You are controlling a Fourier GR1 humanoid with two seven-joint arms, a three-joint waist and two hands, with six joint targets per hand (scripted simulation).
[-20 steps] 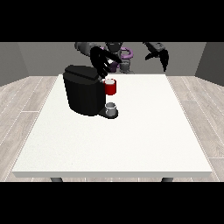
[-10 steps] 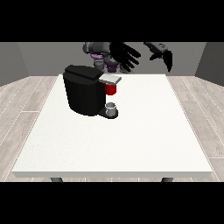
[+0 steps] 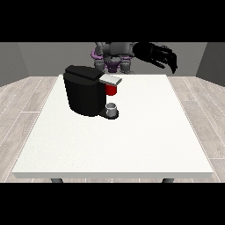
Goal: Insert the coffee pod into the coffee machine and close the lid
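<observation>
Grey thing [image 3: 112,108] sits on the coffee machine [image 3: 85,90] drip base, possibly a small cup; likely light, rigid, slick, so pinch its sidewalls. Hand at view's right [image 3: 163,56] is raised over the far table [image 3: 132,145] edge, holding nothing; finger pose unclear.

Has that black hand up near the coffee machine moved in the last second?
Yes. The hand at the view's right has swung away from the coffee machine toward the view's right, and now hangs above the table's far right part.

Hand at view's right [image 3: 163,56] raised high, arm outstretched w/ fingers extended, holding nothing.
</observation>
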